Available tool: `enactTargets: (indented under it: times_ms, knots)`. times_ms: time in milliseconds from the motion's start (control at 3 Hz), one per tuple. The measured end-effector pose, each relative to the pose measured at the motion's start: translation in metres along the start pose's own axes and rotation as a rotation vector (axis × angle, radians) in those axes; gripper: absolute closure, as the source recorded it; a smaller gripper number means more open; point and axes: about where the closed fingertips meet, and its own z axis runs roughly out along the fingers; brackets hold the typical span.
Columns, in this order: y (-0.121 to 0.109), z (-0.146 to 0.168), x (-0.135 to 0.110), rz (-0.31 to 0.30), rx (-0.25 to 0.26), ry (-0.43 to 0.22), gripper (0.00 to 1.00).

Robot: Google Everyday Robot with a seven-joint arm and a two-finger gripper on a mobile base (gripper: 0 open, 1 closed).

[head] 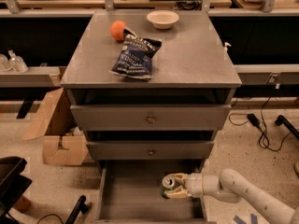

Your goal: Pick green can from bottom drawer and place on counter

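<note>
The green can (167, 183) with its silver top is held tilted above the open bottom drawer (131, 195), near the drawer's right side. My gripper (170, 186) reaches in from the right on a white arm, and its pale fingers are closed around the can, one above and one below. The counter (191, 55) is the grey top of the three-drawer cabinet, above the drawer.
On the counter lie an orange (118, 30), a white bowl (162, 18) and a dark blue chip bag (136, 56). Two shut drawer fronts with knobs (150, 119) sit above the open drawer. A cardboard box (56, 134) stands left of the cabinet; cables (261, 125) lie on the floor at right.
</note>
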Motion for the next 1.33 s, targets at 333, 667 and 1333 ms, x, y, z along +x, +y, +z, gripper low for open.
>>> enactTargets:
  times_ms: [333,667,1333]
  knots:
    - [0.012,-0.036,-0.052,0.02,0.041,0.017,1.0]
    - [0.017,-0.066,-0.112,0.026,0.094,0.052,1.0]
    - [0.004,-0.1,-0.176,-0.027,0.152,0.187,1.0]
